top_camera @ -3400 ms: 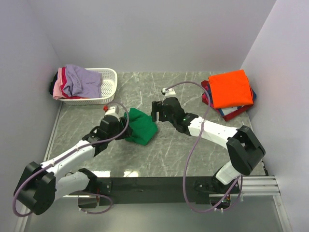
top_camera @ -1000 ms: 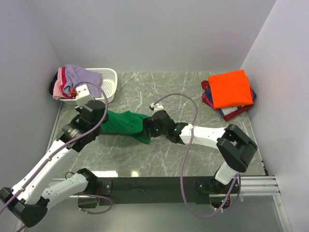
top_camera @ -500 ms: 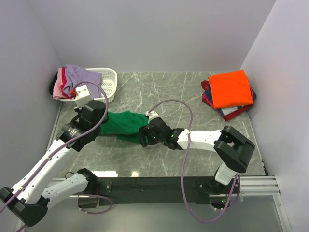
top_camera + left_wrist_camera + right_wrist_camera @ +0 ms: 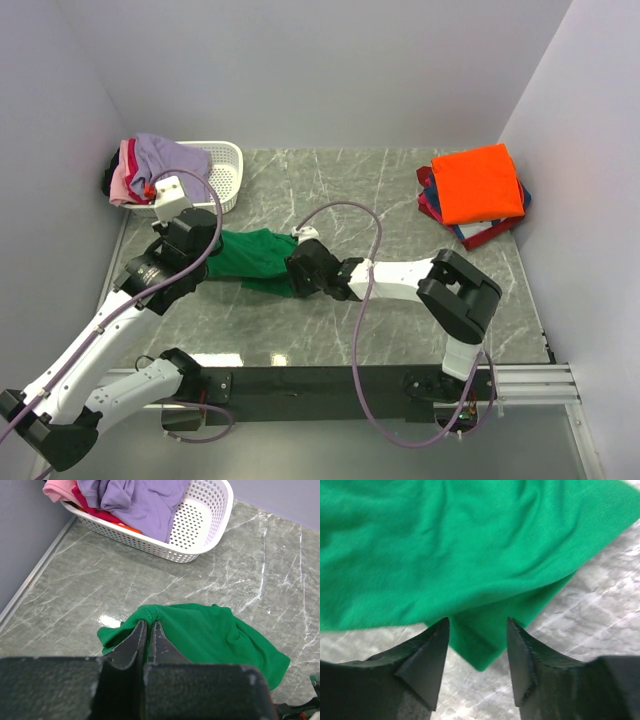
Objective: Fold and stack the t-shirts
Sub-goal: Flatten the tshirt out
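Note:
A bright green t-shirt [image 4: 255, 255] is stretched out over the marble table. My left gripper [image 4: 213, 250] is shut on its ribbed edge [image 4: 146, 614], and the cloth spreads away to the right [image 4: 215, 635]. My right gripper [image 4: 296, 272] is low at the shirt's right end. In the right wrist view its jaws [image 4: 477, 625] stand apart on either side of a pointed corner of the green cloth [image 4: 480, 652] without touching it. An orange t-shirt [image 4: 480, 180] tops a folded stack at the far right, with red and navy ones [image 4: 470, 232] underneath.
A white slotted basket [image 4: 228, 172] stands at the far left, also seen in the left wrist view [image 4: 200, 530]. It holds a lavender shirt [image 4: 135, 500] and a pink one [image 4: 57, 487]. Grey walls close in the table on three sides.
My right gripper has come down and a little left to the green shirt's corner, and its jaws have narrowed. The left arm has risen with the shirt's edge.

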